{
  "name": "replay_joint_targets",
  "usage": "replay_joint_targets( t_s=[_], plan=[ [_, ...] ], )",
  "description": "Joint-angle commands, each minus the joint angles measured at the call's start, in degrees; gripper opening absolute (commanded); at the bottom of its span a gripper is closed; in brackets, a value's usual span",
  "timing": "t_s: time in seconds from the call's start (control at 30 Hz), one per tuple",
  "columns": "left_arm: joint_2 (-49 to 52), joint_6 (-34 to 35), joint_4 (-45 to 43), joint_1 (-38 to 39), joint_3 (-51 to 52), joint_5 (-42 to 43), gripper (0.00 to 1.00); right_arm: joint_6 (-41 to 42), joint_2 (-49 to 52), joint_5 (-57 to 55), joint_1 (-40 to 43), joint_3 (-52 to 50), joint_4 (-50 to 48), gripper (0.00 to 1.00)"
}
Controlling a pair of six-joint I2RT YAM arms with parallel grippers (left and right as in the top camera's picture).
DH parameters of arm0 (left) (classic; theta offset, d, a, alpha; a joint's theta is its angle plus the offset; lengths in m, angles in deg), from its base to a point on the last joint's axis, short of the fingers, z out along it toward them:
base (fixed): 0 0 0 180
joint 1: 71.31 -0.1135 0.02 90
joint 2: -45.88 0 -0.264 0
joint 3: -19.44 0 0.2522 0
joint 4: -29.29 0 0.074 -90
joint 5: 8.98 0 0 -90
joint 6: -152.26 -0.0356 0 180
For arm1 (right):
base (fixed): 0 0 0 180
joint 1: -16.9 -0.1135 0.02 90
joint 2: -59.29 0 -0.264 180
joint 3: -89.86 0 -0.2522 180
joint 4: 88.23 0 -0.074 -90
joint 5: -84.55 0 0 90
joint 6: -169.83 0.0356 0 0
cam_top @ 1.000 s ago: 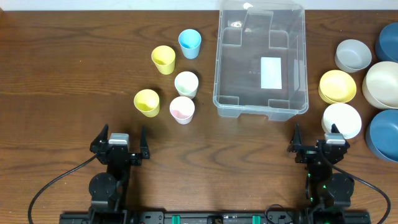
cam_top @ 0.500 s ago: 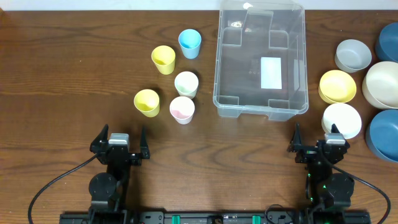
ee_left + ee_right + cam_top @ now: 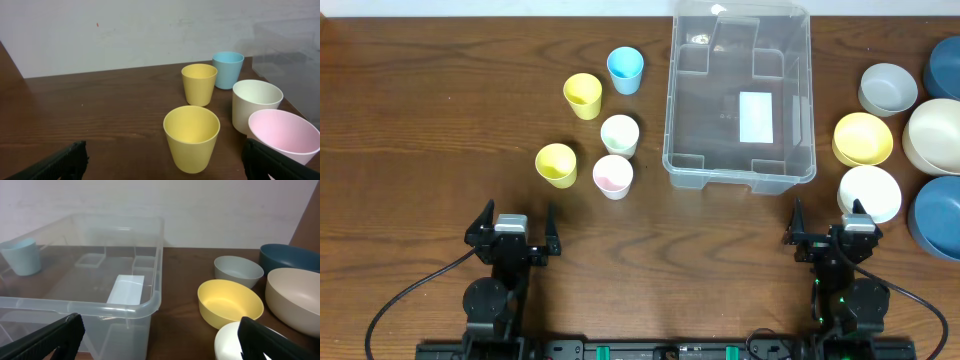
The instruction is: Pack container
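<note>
The clear plastic container [image 3: 740, 95] with a white label sits empty at the back middle; its near rim shows in the right wrist view [image 3: 100, 305]. Several pastel cups stand to its left: two yellow [image 3: 556, 163] [image 3: 583, 95], blue [image 3: 625, 70], cream [image 3: 619, 134] and pink [image 3: 612, 176]; they also show in the left wrist view, a yellow cup [image 3: 191, 136] nearest. Bowls sit to the right: white [image 3: 869, 192], yellow [image 3: 863, 138], grey [image 3: 887, 88]. My left gripper [image 3: 512, 228] is open and empty at the front left. My right gripper [image 3: 832, 232] is open and empty, just before the white bowl.
A large cream bowl [image 3: 935, 135] and two dark blue bowls [image 3: 936, 215] [image 3: 945, 65] lie along the right edge. A pale wall stands behind the table.
</note>
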Motion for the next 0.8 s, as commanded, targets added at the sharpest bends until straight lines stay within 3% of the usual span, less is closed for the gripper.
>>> replay_joint_targets(
  t_s=[0.0,0.2,0.3,0.47,0.63,0.77],
  plan=[
    [-0.24,-0.59,2.10,-0.28,1.09,-0.70,0.98,-0.68,-0.35,0.20,-0.70,-0.09,0.28,0.99],
    [-0.24,-0.59,2.10,-0.28,1.09,-0.70,0.98,-0.48,-0.35,0.28,-0.70,-0.09,0.28,0.99],
    [-0.24,-0.57,2.10,-0.28,1.09,-0.70,0.98,3.80,-0.35,0.74,-0.70,-0.09,-0.55,0.99],
    [-0.24,-0.59,2.10,-0.28,1.09,-0.70,0.98,6.75,-0.35,3.80,-0.72,0.09,-8.98,0.99],
    [-0.24,-0.59,2.10,-0.28,1.09,-0.70,0.98,-1.73,0.33,3.76,-0.63,5.95,-12.57,0.99],
    [-0.24,-0.57,2.10,-0.28,1.09,-0.70,0.98,-5.79,6.38,-5.14,-0.57,18.45,-3.45,0.99]
  ],
)
